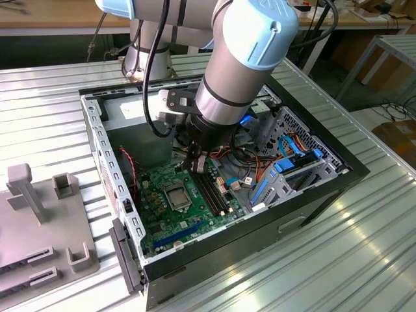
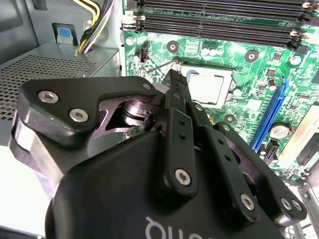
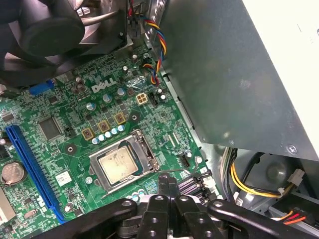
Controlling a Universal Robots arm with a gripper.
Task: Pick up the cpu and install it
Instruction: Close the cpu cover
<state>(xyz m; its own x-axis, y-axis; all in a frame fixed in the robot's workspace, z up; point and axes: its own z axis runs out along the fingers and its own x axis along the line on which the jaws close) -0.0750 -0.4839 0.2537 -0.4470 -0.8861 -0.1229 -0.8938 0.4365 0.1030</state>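
Hand: my gripper (image 1: 197, 168) hangs inside the open computer case (image 1: 312, 188), above the green motherboard (image 1: 162, 214). In both wrist views its fingers (image 2: 175, 97) meet at the tips, clenched with nothing between them.
Chip: the cpu (image 3: 121, 164) lies flat in its socket frame (image 3: 144, 149) near the middle of the motherboard, silvery top up. I see it in the exterior view too (image 1: 177, 195), and in the second wrist view (image 2: 205, 85).
Gap: fingertips sit just beside the socket, toward the memory slots (image 1: 214, 192); not touching the cpu.
Frame: it lies down around the chip.
Bench: the case stands on the ribbed metal bench (image 1: 364, 260); a grey holder (image 1: 39, 221) rests near the bench edge on the exterior view's left.
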